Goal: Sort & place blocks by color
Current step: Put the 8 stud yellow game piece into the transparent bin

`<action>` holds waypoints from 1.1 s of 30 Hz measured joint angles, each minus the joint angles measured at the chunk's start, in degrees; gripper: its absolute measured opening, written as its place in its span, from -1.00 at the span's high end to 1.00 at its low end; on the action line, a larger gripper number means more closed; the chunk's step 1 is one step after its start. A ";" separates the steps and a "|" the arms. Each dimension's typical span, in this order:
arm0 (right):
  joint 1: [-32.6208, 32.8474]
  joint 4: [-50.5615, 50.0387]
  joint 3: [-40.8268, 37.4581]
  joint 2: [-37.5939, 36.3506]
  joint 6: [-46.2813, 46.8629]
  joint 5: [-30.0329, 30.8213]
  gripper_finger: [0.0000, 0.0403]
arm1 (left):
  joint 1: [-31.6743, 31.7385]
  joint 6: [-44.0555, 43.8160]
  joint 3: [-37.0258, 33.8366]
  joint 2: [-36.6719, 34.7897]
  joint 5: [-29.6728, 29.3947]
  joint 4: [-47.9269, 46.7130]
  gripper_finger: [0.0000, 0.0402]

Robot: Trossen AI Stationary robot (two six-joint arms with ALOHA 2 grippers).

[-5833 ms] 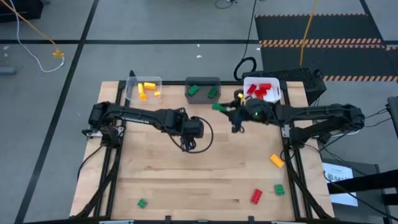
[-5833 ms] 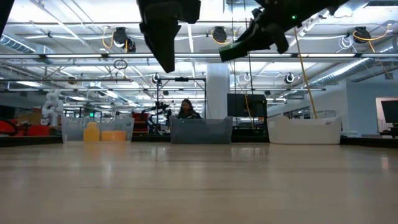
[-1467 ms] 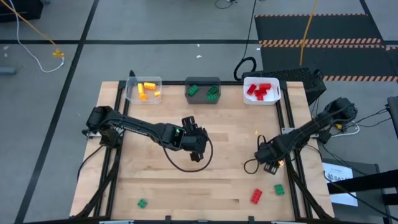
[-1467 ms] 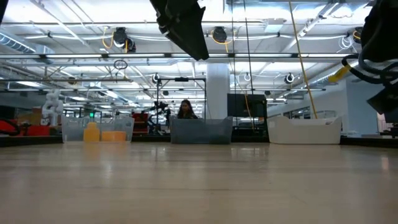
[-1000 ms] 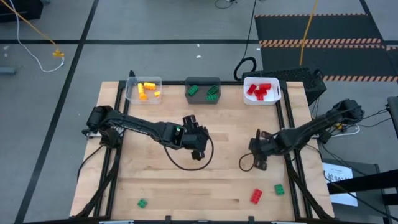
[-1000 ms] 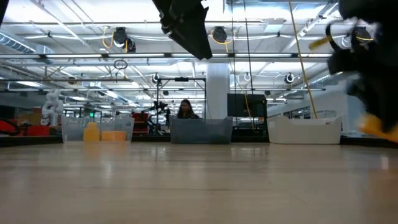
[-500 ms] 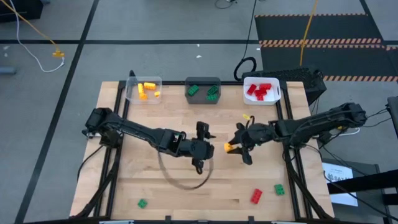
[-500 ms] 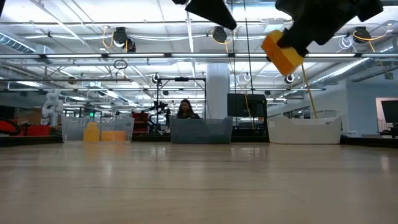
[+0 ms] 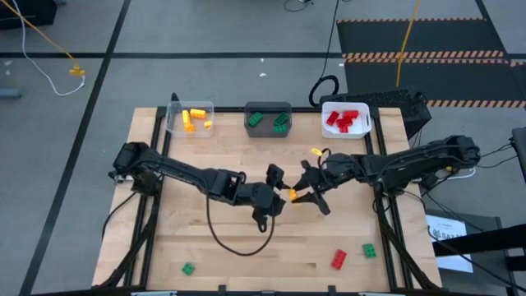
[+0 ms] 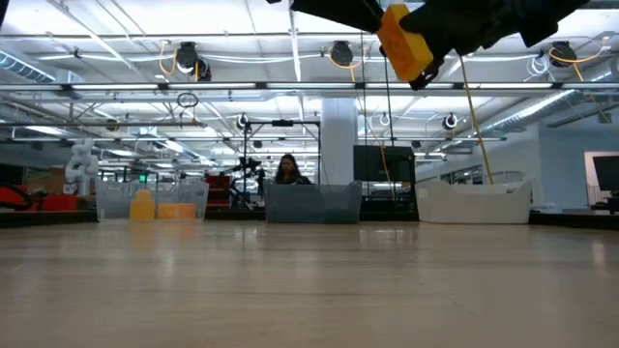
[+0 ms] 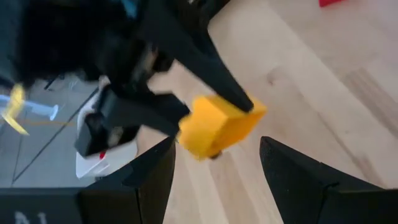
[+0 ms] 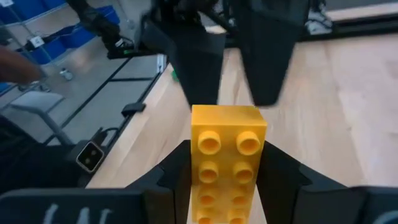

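A yellow studded block [image 9: 291, 194] is held in the air over the middle of the table by my right gripper [image 9: 302, 192], which is shut on it. It also shows high in the low view [image 10: 404, 43]. My left gripper [image 9: 278, 186] is open and faces the block from the table's left. Its two fingers [image 11: 155, 177] stand just short of the block's free end [image 11: 219, 127] and do not touch it. Loose blocks lie flat near the table's near edge: a green one [image 9: 188, 268], a red one [image 9: 339, 260] and another green one [image 9: 369, 250]. My right gripper pinches the yellow block's two long sides [image 12: 194, 180] between its two fingers, with the studs facing the wrist camera. The fingers lie along the block and come about level from the table's right. The block's free end [image 12: 227, 118] sticks out past the fingertips, and the block is clear of the table.
Three bins stand in a row at the table's far edge: a clear one [image 9: 175, 123] with yellow blocks, a dark grey one [image 9: 269, 107] with green blocks and a white one [image 9: 364, 123] with red blocks. A cable loop [image 9: 234, 247] hangs below the left arm.
My right gripper has carried the yellow block up from near the table's right edge toward the middle. My left gripper has gone toward the table's right edge to meet it, staying open. The two grippers now face each other with the block between them.
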 joint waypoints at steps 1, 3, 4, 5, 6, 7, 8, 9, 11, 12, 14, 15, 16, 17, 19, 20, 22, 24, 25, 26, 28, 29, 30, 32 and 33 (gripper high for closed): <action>-0.23 0.04 0.00 0.56 0.08 -0.69 0.40 | -0.03 0.34 0.00 0.00 0.08 0.42 -0.18; -0.29 0.32 0.00 1.68 0.29 -0.74 0.40 | -0.05 0.81 0.00 0.00 0.40 1.38 -0.18; -0.30 0.94 0.00 2.30 0.23 -0.74 0.40 | -0.05 1.12 0.00 0.00 0.98 2.05 -0.18; -0.31 1.73 0.00 2.96 0.13 -0.77 0.40 | -0.02 1.52 0.00 0.00 1.93 2.63 -0.18; -0.31 2.59 -0.02 3.53 -0.02 -1.12 0.40 | -0.03 1.99 0.00 0.00 3.34 3.23 -0.18; -0.33 3.74 0.00 4.11 -0.24 -2.12 0.40 | 0.00 2.34 0.00 0.10 4.86 3.70 -0.18; -0.33 5.25 0.00 4.65 -0.28 -2.78 0.40 | 0.09 2.50 0.05 0.66 6.09 4.21 -0.18; -0.35 5.95 0.33 5.00 -0.22 -3.67 0.40 | 0.32 2.52 0.13 1.16 6.57 4.63 -0.18; -0.33 5.81 1.37 5.59 -0.22 -3.90 0.40 | 0.34 2.47 0.01 2.03 6.62 2.80 -0.18; -0.37 5.33 1.71 5.90 -0.39 -4.34 0.40 | 0.56 1.96 0.06 2.52 6.82 2.48 -0.18; -0.42 3.85 2.40 6.09 -0.61 -4.67 0.40 | 0.79 1.57 0.09 2.83 7.00 1.21 -0.18; -0.42 3.04 2.72 6.22 -0.64 -4.69 0.40 | 0.86 1.15 0.12 2.87 6.98 0.68 -0.18; -0.42 2.71 3.03 6.44 -0.68 -4.77 0.40 | 0.96 0.76 0.15 2.87 6.99 0.39 -0.18; -0.42 2.45 3.22 6.46 -0.70 -4.91 0.40 | 1.01 0.52 0.15 2.83 7.05 0.36 -0.18; -0.42 1.95 3.23 6.64 -0.78 -4.93 0.40 | 1.08 0.33 0.15 2.84 7.91 0.76 -0.18; -0.40 2.15 3.23 6.94 -0.80 -5.09 0.40 | 1.06 0.29 0.15 2.86 8.12 0.57 -0.18; -0.35 2.33 3.26 7.21 -0.81 -5.20 0.39 | 1.02 0.26 0.15 2.87 8.32 -0.12 -0.18; -0.38 2.35 3.26 7.13 -0.81 -5.03 0.34 | 1.06 0.15 0.15 2.89 8.30 -1.51 -0.14; -0.38 2.41 3.26 7.14 -0.81 -4.94 0.31 | 1.10 0.16 0.19 2.87 8.18 -2.07 -0.10; -0.38 2.20 3.26 7.18 -0.78 -4.90 0.29 | 1.13 0.13 0.22 2.84 8.04 -2.68 -0.04; -0.40 1.51 3.23 7.18 -0.46 -4.90 0.27 | 1.11 0.17 0.21 2.84 7.55 -3.74 0.10; -0.38 1.64 3.23 7.17 -0.32 -4.95 0.27 | 1.11 0.35 0.12 2.84 7.50 -4.25 0.19; -0.38 1.48 3.23 7.15 -0.19 -5.02 0.28 | 1.08 0.57 0.10 2.84 7.58 -4.23 0.28; -0.35 1.49 3.21 7.13 -0.11 -5.05 0.30 | 1.06 0.74 0.11 2.83 7.39 -4.30 0.43; -0.35 1.53 3.21 7.13 -0.13 -5.04 0.31 | 1.06 0.75 0.11 2.82 7.10 -4.35 0.44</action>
